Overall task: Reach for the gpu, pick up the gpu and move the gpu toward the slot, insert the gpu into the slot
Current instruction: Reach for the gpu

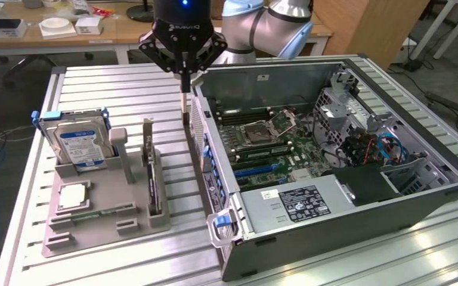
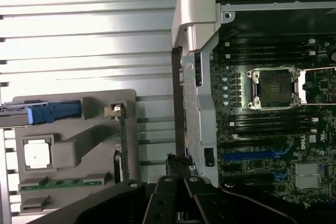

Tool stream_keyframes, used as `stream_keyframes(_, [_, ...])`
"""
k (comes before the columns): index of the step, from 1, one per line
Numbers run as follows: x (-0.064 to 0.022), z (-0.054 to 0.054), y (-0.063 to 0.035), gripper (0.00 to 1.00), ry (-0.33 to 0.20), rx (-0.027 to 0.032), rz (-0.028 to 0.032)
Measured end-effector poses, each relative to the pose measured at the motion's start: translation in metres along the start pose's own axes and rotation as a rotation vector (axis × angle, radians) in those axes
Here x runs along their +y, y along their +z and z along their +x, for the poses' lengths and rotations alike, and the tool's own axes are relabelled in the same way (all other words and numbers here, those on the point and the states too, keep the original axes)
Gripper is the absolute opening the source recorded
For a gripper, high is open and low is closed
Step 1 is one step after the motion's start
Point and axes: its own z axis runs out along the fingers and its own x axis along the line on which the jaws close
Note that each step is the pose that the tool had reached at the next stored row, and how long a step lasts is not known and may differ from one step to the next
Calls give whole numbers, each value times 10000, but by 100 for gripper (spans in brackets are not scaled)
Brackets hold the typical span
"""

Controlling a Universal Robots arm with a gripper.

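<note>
Exterior view had the gpu (image 1: 152, 179) standing on edge in the grey holder (image 1: 93, 241), untouched. Its pale bracket (image 1: 147, 130) was at the 12 o'clock end, and its long axis ran from 12 to 6 across the picture. The gripper (image 1: 186, 82) hung near it, at about 1 o'clock from the card's middle, so the card lay at about 7 o'clock from the fingertips. Those tips were high up, between the holder and the rear wall of the computer case (image 1: 356, 205). The fingers looked pressed together into one thin blade with nothing between them. As I judged it, the gap from tips to card ran mostly along the card's long axis, toward 7 o'clock, and the bracket end was the nearer end. Farther out, the hard drive (image 1: 78, 146) stood at 10 o'clock from the card in the same holder. The blue slots (image 1: 254, 169) on the motherboard lay at 3 o'clock from the card, inside the case.
</note>
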Motion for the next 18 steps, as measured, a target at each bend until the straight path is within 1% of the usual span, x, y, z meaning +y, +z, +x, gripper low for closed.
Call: stream_keyframes(18, [-26, 303, -8, 10, 0, 0, 0])
